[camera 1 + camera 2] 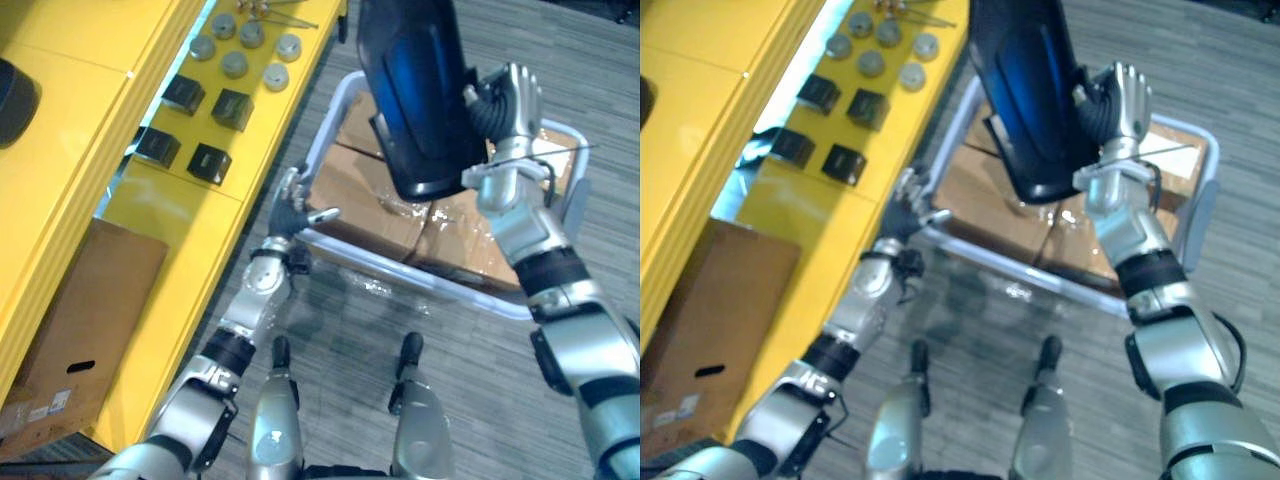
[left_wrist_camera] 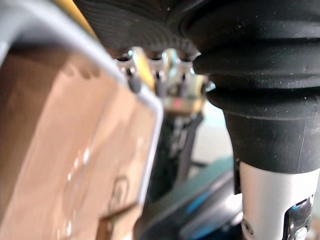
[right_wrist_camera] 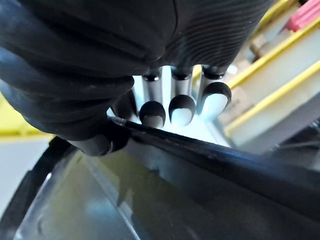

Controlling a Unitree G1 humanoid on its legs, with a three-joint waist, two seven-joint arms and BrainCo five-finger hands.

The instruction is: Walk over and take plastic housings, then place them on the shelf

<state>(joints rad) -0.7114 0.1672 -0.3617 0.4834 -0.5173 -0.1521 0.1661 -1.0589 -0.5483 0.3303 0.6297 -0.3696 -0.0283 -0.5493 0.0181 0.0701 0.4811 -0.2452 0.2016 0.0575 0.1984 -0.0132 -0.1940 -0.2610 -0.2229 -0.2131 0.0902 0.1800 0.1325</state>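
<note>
A dark plastic housing (image 1: pixel 415 90) is gripped by its edge in the curled right hand (image 1: pixel 505 102), raised above the cart (image 1: pixel 420 272) of cardboard boxes (image 1: pixel 365 200). The left hand (image 1: pixel 291 212) is seen loosely open beside the yellow shelf (image 1: pixel 190 230).

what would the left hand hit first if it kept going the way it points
Likely the cart rail: the left hand points along the gap between the shelf and that rail, close beside it. Depth is unclear; it might slip past.
</note>
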